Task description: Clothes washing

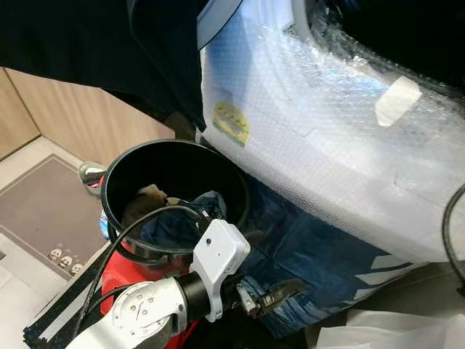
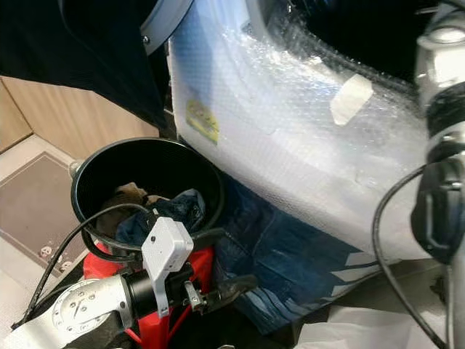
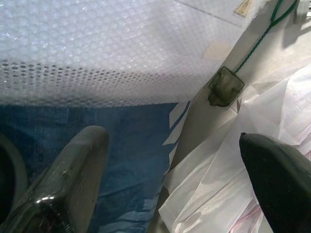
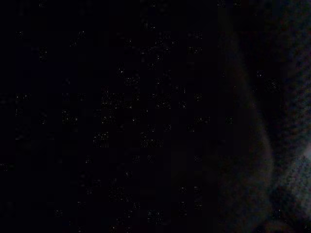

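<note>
Scene: a humanoid robot stands over a black laundry bucket (image 1: 116, 182) parked just beside a washing machine (image 1: 327, 145) wrapped in bubble wrap.

Clothes: a blue garment (image 1: 192, 214) and a tan one (image 1: 142, 203) lie in the bottom of the bucket; none is in the robot's grasp. More blue fabric or sheeting (image 1: 320, 254) hangs below the machine's wrapped front, between the bucket and the white plastic bags (image 3: 223, 194) on the floor.

Left gripper (image 1: 272, 294): low, just past the bucket's rim, pointing toward the blue sheeting. Its two black fingers (image 3: 68, 179) stand wide apart with nothing between them.

Right gripper: the right arm (image 2: 443, 145) rises at the right edge of the head view, up by the machine's dark opening. Its wrist camera gives little but blackness, perhaps the inside of the drum, and whether those fingers are spread or closed cannot be told.

Stage, as judged: clothes wait to be lifted out; loading looks far from done.

Risk: a black cable (image 1: 138, 233) loops from the left wrist across the bucket mouth, and a reach into the bucket could snag it on the rim. The spread fingers, aimed outside the bucket, could catch the sheeting or a plastic bag instead of a garment.
</note>
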Available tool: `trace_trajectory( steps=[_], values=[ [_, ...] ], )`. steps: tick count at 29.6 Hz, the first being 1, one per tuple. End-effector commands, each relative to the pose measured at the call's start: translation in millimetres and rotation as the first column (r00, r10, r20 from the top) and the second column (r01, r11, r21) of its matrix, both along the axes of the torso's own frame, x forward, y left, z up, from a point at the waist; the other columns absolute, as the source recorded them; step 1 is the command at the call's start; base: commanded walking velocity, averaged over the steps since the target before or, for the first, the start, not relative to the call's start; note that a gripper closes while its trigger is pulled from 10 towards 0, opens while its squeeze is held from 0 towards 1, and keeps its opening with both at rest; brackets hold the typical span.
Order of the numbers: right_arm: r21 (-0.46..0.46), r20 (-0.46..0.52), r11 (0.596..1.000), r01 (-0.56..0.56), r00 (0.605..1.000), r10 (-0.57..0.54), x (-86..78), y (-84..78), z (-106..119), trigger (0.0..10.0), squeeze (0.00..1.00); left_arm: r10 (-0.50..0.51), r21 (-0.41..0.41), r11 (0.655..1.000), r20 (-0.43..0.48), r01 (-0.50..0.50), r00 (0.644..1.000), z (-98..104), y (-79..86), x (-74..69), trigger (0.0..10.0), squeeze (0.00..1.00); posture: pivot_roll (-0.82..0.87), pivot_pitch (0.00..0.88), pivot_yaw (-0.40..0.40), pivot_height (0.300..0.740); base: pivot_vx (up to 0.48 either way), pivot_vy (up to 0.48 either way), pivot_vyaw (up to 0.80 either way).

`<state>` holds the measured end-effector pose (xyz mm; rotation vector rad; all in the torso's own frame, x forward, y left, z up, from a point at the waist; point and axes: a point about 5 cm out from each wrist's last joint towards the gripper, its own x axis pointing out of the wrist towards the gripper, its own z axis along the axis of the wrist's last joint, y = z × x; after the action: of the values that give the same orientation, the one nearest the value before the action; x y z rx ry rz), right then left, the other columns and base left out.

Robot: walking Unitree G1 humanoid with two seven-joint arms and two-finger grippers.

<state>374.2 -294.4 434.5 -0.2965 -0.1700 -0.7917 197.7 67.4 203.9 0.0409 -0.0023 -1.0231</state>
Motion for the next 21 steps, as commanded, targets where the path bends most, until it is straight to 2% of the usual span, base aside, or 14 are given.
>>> trace_trajectory(
  steps=[1, 2, 3, 4, 5, 6, 10, 11, 12, 16, 21],
  values=[
    [-0.002, 0.047, 0.997, 0.073, 0.996, -0.073, -15.8, -19.5, 16, 10.0, 0.00, -0.015, -0.007, 1.000, -0.002, 0.015, 1.000, 1, -1.4, -4.2, 10.0, 0.00, -0.07, 0.283, -0.241, 0.740, 0.000, 0.000, 0.00],
    [-0.016, 0.039, 0.999, 0.044, 0.998, -0.044, -13.4, -14.8, 17, 10.0, 0.00, -0.014, -0.006, 1.000, -0.002, 0.014, 1.000, 1, -1.0, -3.6, 10.0, 0.00, -0.08, 0.282, -0.238, 0.740, 0.000, 0.000, 0.00],
    [-0.045, 0.025, 0.999, -0.026, 0.999, 0.027, -7.2, -2.1, 19, 10.0, 0.00, -0.016, -0.004, 1.000, 0.001, 0.016, 1.000, 2, -0.6, -2.7, 10.0, 0.00, -0.08, 0.281, -0.233, 0.740, 0.000, 0.000, 0.00],
    [-0.045, 0.025, 0.999, -0.026, 0.999, 0.027, -7.2, -2.1, 19, 10.0, 0.00, -0.016, -0.004, 1.000, 0.001, 0.016, 1.000, 2, -0.6, -2.7, 10.0, 0.00, -0.08, 0.281, -0.233, 0.740, 0.000, 0.000, 0.00],
    [-0.070, 0.011, 0.993, -0.093, 0.996, 0.094, -0.6, 13.0, 20, 10.0, 0.00, -0.022, -0.004, 1.000, 0.005, 0.022, 1.000, 3, -1.0, -1.7, 10.0, 0.00, -0.08, 0.280, -0.229, 0.740, 0.000, 0.000, 0.00],
    [-0.070, 0.011, 0.993, -0.093, 0.996, 0.094, -0.6, 13.0, 20, 10.0, 0.00, -0.022, -0.004, 1.000, 0.005, 0.022, 1.000, 3, -1.0, -1.7, 10.0, 0.00, -0.08, 0.280, -0.229, 0.740, 0.000, 0.000, 0.00],
    [-0.091, -0.033, 0.975, -0.204, 0.979, 0.202, 9.6, 37.2, 19, 10.0, 0.00, -0.029, -0.004, 1.000, 0.008, 0.029, 1.000, 4, -1.4, -1.1, 10.0, 0.00, -0.08, 0.278, -0.225, 0.740, 0.000, 0.000, 0.00],
    [-0.108, -0.047, 0.966, -0.234, 0.972, 0.230, 11.7, 42.9, 19, 10.0, 1.00, -0.029, -0.004, 1.000, 0.008, 0.029, 1.000, 4, -1.0, -1.1, 10.0, 0.00, -0.08, 0.278, -0.225, 0.740, 0.000, 0.000, 0.00],
    [-0.133, -0.067, 0.956, -0.261, 0.965, 0.254, 13.5, 47.8, 19, 10.0, 1.00, -0.029, -0.003, 1.000, 0.008, 0.029, 1.000, 4, -0.8, -1.3, 10.0, 0.00, -0.07, 0.278, -0.225, 0.740, 0.000, 0.000, 0.00],
    [-0.159, -0.073, 0.954, -0.254, 0.967, 0.245, 12.4, 47.2, 21, 10.0, 1.00, -0.022, -0.002, 1.000, 0.007, 0.022, 1.000, 4, 0.5, -1.6, 10.0, 0.00, -0.07, 0.278, -0.225, 0.740, 0.000, 0.000, 0.00],
    [-0.240, -0.133, 0.940, -0.245, 0.967, 0.218, 7.9, 37.7, 26, 10.0, 1.00, -0.022, 0.000, 1.000, 0.005, 0.022, 1.000, 4, 0.8, -3.0, 10.0, 0.00, -0.07, 0.267, -0.225, 0.740, 0.000, 0.000, 0.00]
  ],
)
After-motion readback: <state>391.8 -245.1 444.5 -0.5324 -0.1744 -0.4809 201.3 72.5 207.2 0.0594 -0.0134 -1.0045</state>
